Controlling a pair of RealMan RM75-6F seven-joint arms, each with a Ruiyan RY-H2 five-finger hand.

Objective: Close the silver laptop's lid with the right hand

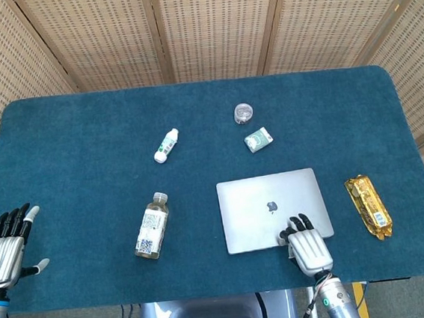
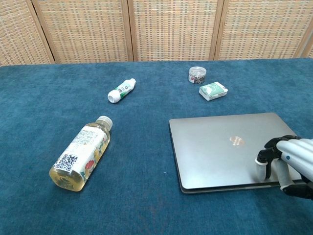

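Note:
The silver laptop [image 1: 269,208] [image 2: 220,147] lies flat on the blue table with its lid down on the base. My right hand [image 1: 307,246] [image 2: 288,164] rests on the lid's near right corner, fingertips [image 2: 263,161] pressing on the metal and holding nothing. My left hand [image 1: 4,250] hovers at the table's near left edge, fingers spread and empty; it does not show in the chest view.
A clear drink bottle [image 1: 151,226] [image 2: 82,152] lies left of the laptop. Farther back lie a small white bottle [image 1: 166,145] [image 2: 121,90], a round jar [image 1: 244,113] [image 2: 197,74] and a green-white packet [image 1: 258,139] [image 2: 213,90]. A gold-wrapped bar [image 1: 367,205] lies right of the laptop.

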